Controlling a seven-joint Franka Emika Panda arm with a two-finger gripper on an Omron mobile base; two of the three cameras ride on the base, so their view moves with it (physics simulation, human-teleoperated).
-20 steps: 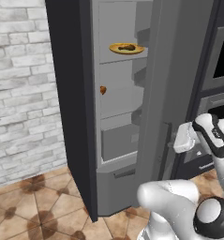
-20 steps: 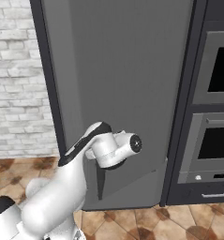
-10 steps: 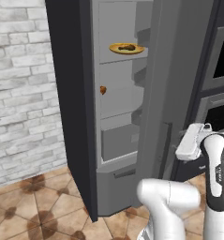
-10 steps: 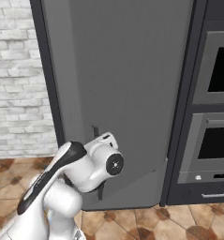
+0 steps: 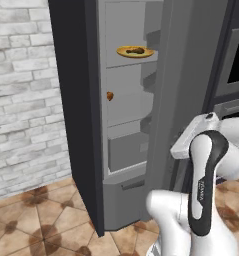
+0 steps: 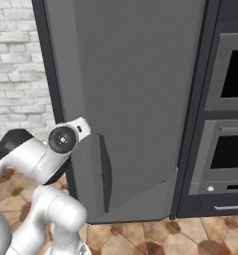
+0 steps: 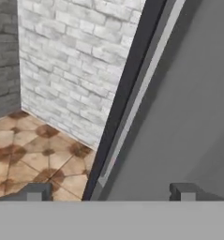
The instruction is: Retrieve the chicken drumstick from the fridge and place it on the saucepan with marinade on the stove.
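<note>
The fridge [image 5: 81, 125] stands open, its grey inner shelves showing. On an upper shelf lies a yellow-rimmed plate [image 5: 123, 52] carrying the dark-brown chicken drumstick [image 5: 137, 50]. My gripper [image 7: 109, 192] is open, its fingertips [image 7: 36, 191] wide apart and holding nothing, aimed at the edge of the fridge door [image 7: 188, 117]. In the right base view the hand [image 6: 65, 138] hangs just left of the door's long dark handle [image 6: 105, 172], apart from it. The saucepan and the stove are out of view.
A small orange-brown lump [image 5: 110, 96] sits on a middle shelf. The swung-out door [image 6: 140, 94] stands between the arm and the dark wall oven [image 6: 227, 124]. White brick wall [image 5: 21, 100] and brown tiled floor [image 5: 41, 220] lie left of the fridge.
The jaws have spread wider. In the right base view the hand has drawn back leftwards, away from the door handle. The door and the things on the shelves have stayed put.
</note>
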